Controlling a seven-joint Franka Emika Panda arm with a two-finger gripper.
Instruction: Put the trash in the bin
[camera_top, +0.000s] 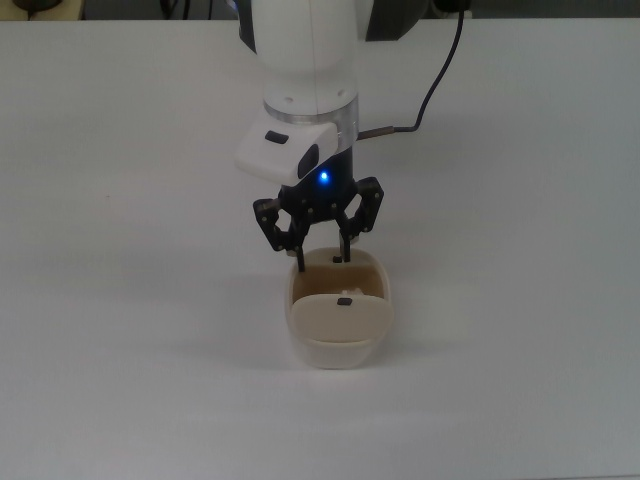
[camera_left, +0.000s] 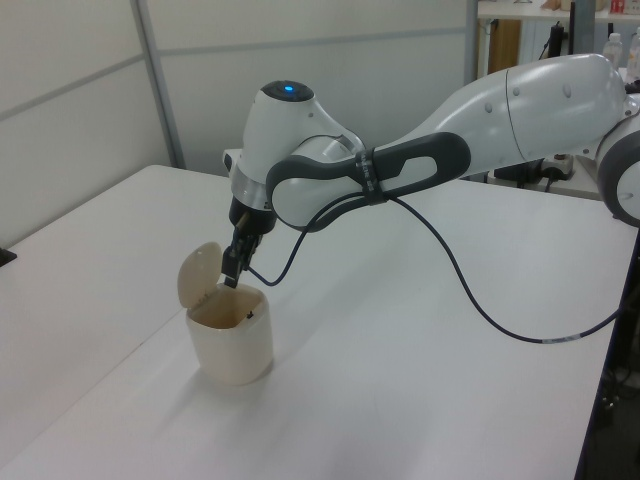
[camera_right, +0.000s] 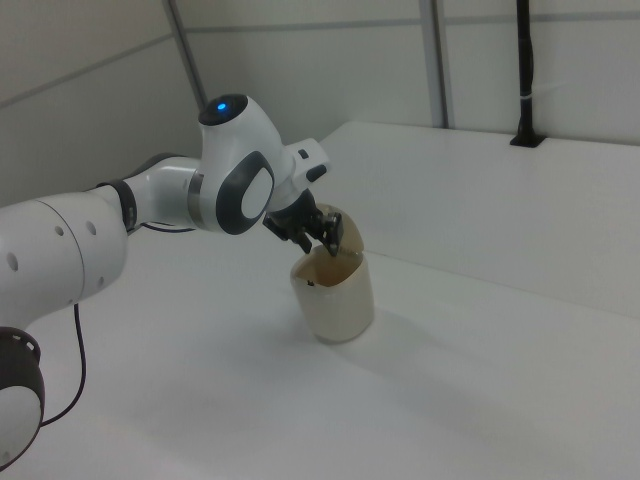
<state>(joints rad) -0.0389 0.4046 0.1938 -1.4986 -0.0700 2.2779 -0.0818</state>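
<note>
In the top view, the gripper (camera_top: 322, 262) hangs directly over the far edge of the bin (camera_top: 340, 348), its two dark fingers (camera_top: 298, 262) spread wide apart and gripping nothing, their tips reaching down to the bin's open mouth. A blue light glows on the arm's wrist just above the fingers. Below the gripper toward the top view's bottom, the bin's cream swing lid (camera_top: 340, 316) covers the near half of the opening, and a small pale scrap of the trash (camera_top: 349, 293) shows inside the bin just under the right-hand finger, beside the lid's dark clip; the rest of it is hidden by the lid. A black cable (camera_top: 432, 85) trails from the wrist across the white table (camera_top: 120, 300) toward the top view's upper right. In the left view, the gripper (camera_left: 231, 272) sits at the bin's (camera_left: 232, 345) rim, just beside the lid (camera_left: 198, 274), which stands tilted up on the left view's left; the trash cannot be seen here, only the shadowed inside of the bin. In the right view, the gripper (camera_right: 322, 238) is poised above the bin's (camera_right: 337, 295) opening with its fingers parted, the lid (camera_right: 349, 234) raised just behind it on the right view's right, and the bin's inside is too dark to make out the trash.
</note>
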